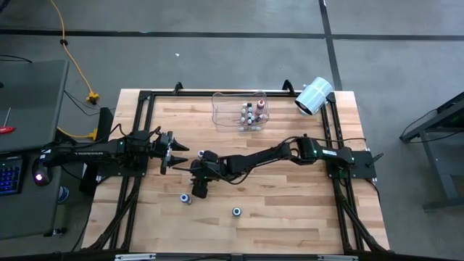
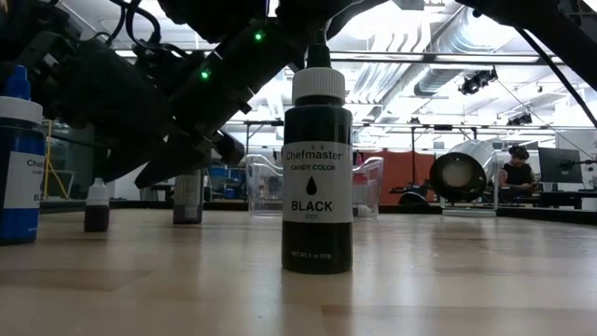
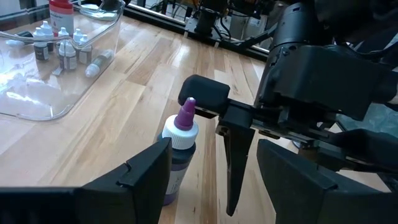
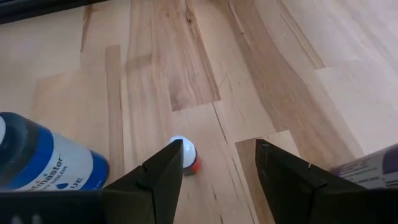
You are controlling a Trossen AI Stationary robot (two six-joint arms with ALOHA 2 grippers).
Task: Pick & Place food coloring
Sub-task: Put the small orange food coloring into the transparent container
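Nearest the low camera: black bottle (image 2: 317, 168) standing upright on the wooden table (image 1: 290, 217), white cap, label reads Chefmaster candy color BLACK. In the high view it's probably the bottle (image 1: 236, 212) in the front-middle of the table, alone.

Blue bottle (image 2: 19, 163) stands at the left edge of the low view, upright; same one shows in the right wrist view (image 4: 46, 158) just beside the right fingers. Likely the one at (image 1: 186, 198) from above, touching or just beside the right gripper.

Right gripper (image 1: 199, 185) hangs front-left of table centre, arm stretched across from the right side. Its jaws are spread apart with nothing between them but bare wood. A small white-capped bottle with a red body (image 4: 185, 155) stands on the table just past the left-side finger (image 4: 163, 177), not gripped.

Left gripper (image 1: 174, 151) is just behind the right one, pointing toward it. Its fingers (image 3: 140, 177) are spread, nothing clamped. A purple bottle (image 3: 177, 149) with white collar and purple tip stands upright just beside one finger, partly behind it; can't tell if it touches.

Farther back in the low view: a small dark bottle (image 2: 96, 207) with whitish cap and a taller dark one (image 2: 187, 196), both upright.

Back of table: clear plastic bin (image 1: 223, 109) with a cluster of small food coloring bottles (image 1: 249, 114) inside, whitish caps, some upright, at least one lying down. White paper roll (image 1: 314, 96) lies at the back right corner.

A person sits far behind the table (image 2: 516, 173).
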